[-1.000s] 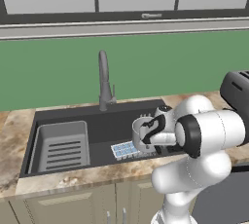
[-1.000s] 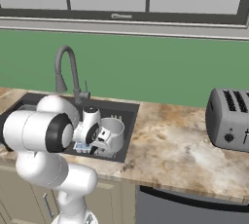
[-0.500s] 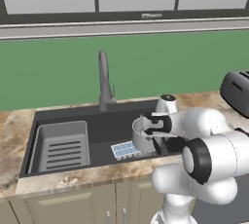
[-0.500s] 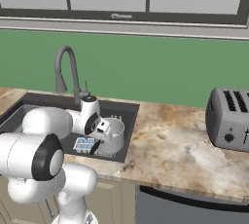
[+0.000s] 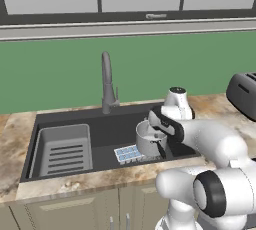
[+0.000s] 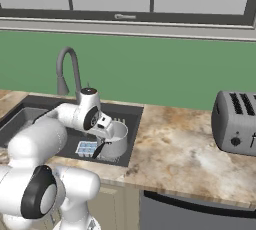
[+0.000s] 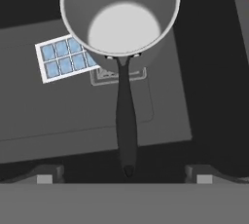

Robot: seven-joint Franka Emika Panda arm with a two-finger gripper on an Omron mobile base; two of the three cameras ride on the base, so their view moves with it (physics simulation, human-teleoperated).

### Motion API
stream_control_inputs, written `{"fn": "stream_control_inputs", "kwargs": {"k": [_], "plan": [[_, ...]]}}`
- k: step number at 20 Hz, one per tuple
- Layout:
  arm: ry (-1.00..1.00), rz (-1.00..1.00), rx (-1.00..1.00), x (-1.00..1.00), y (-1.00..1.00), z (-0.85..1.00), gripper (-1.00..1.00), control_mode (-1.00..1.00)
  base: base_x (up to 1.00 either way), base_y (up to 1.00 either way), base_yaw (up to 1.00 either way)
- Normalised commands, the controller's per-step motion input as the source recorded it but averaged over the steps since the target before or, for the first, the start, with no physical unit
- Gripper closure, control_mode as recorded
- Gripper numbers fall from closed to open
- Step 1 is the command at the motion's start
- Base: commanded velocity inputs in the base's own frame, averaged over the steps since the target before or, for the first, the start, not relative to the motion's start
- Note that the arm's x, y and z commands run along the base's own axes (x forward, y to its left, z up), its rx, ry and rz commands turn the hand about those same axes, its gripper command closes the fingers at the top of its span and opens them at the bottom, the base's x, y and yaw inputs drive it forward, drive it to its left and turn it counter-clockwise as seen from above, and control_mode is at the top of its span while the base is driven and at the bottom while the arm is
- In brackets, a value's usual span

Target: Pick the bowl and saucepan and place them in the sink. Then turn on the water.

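The small silver-grey metal saucepan (image 7: 121,21) stands upright in the dark grey rectangular sink (image 5: 75,119). In the hand view its long dark handle (image 7: 125,125) points to 6 o'clock, between the wide open two-finger gripper (image 7: 124,172), which holds nothing.

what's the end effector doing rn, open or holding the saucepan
End effector: open, holding nothing; its fingertips stand wide to either side of the saucepan handle's end, and the saucepan sits in the sink.
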Motion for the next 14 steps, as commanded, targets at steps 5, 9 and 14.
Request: {"fn": "stream_control_inputs", "kwargs": {"k": [5, 9, 14], "plan": [[0.0, 0.0, 0.0, -0.25, 0.0, 0.5, -1.0, -1.0, 0.0, 0.0, 0.0], [0.0, 0.0, 0.0, -0.22, 0.0, 0.48, -1.0, -1.0, 0.0, 0.0, 0.0], [0.0, 0.0, 0.0, -0.14, 0.03, 0.42, -1.0, -1.0, 0.0, 0.0, 0.0]]}}
